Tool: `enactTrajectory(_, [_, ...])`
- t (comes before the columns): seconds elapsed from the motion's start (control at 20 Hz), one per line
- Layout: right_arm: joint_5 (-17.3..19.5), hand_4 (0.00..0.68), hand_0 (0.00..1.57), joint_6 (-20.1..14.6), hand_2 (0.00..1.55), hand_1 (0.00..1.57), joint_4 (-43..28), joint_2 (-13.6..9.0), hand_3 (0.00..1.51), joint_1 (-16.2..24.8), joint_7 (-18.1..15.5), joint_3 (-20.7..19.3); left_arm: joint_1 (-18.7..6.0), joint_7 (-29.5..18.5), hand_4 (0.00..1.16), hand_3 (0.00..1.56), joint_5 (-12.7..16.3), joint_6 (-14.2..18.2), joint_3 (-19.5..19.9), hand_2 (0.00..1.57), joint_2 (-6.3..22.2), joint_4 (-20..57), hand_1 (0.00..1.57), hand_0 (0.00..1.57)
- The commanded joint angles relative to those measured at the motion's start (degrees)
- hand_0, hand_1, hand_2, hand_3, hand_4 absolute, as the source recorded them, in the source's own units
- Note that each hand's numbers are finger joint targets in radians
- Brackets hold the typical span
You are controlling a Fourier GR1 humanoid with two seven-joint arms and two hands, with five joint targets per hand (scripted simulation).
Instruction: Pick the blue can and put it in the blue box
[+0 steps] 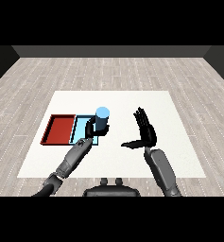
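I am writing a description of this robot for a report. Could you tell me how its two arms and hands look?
Both forearms are grey, rounded and smooth, slightly glossy, narrowing toward the wrist. Each ends in a black hand with slim fingers and a thumb: left hand, right hand. No cables, markings or sleeves are visible.

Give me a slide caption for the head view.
Left hand holds blue can beside light blue tray; right hand open.
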Motion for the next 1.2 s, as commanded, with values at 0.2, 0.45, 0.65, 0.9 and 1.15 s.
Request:
enactTrajectory(0.2, [-0.5, 0.000, 0.00, -0.7, 0.00, 0.00, -1.6, -0.5, 0.00, 3.8, -2.9, -5.1, -5.6, 8.1, 1.13, 1.49, -2.0, 1.1, 6.1, 1.54, 7.5, 10.4, 1.53, 1.53])
enactTrajectory(0.45, [-5.1, 0.000, 0.00, 4.8, 0.00, 0.00, 0.0, -2.3, 0.00, 5.3, -4.6, -9.3, -8.3, 9.9, 1.07, 1.47, -3.7, -1.7, 8.2, 1.55, 9.7, 19.6, 1.57, 1.57])
enactTrajectory(0.65, [-4.3, 0.000, 0.00, 3.0, 0.00, 0.00, 0.4, -0.7, 0.00, 4.1, -3.8, -8.5, -13.2, 9.1, 1.05, 1.48, -4.5, -7.9, 9.1, 1.57, 10.2, 35.0, 1.57, 1.57])
enactTrajectory(0.9, [-6.7, 0.000, 0.00, 5.9, 0.00, 0.00, 7.1, -1.0, 0.00, 2.7, -5.4, -11.7, -16.4, 9.3, 1.03, 1.46, -7.2, -4.1, 9.2, 1.57, 5.2, 45.7, 1.57, 1.57])
enactTrajectory(1.15, [-4.7, 0.000, 0.00, 3.2, 0.00, 0.00, 9.1, -0.7, 0.00, -0.6, -4.1, -12.4, -16.1, 8.5, 0.94, 1.19, -5.1, -3.6, 12.7, 1.22, 2.5, 51.1, 1.25, 1.25])
